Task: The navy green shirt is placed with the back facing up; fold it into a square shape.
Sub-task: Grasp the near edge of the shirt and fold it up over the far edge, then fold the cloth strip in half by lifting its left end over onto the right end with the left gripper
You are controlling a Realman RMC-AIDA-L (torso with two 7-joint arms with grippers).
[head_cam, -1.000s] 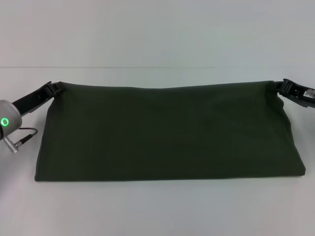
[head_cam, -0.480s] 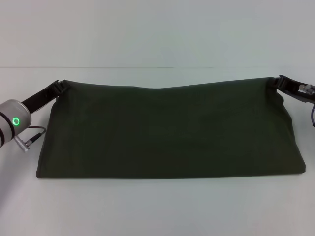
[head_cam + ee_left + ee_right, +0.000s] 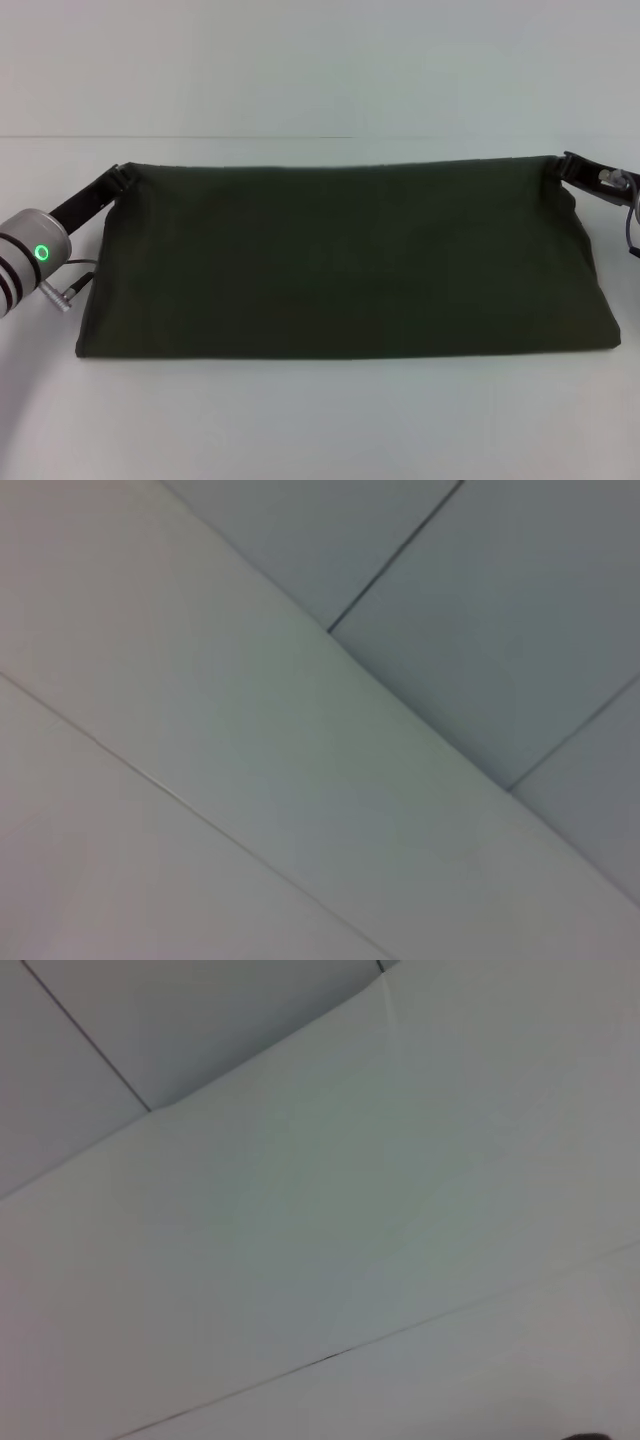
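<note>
The navy green shirt lies on the white table as a wide dark olive band, folded along its near edge, plain side up. My left gripper is shut on its far left corner, and my right gripper is shut on its far right corner. Between the two grips the far edge of the shirt runs taut and nearly straight. Neither wrist view shows the shirt or any fingers, only pale panels and seams.
The white table reaches in front of the shirt and behind it to a pale wall. My left arm's grey wrist with a green light hangs at the left edge, a cable beneath it.
The sag in the shirt's far edge has been pulled out and the edge now runs straight. The left wrist has moved a little right and down; the right gripper has shifted somewhat farther.
</note>
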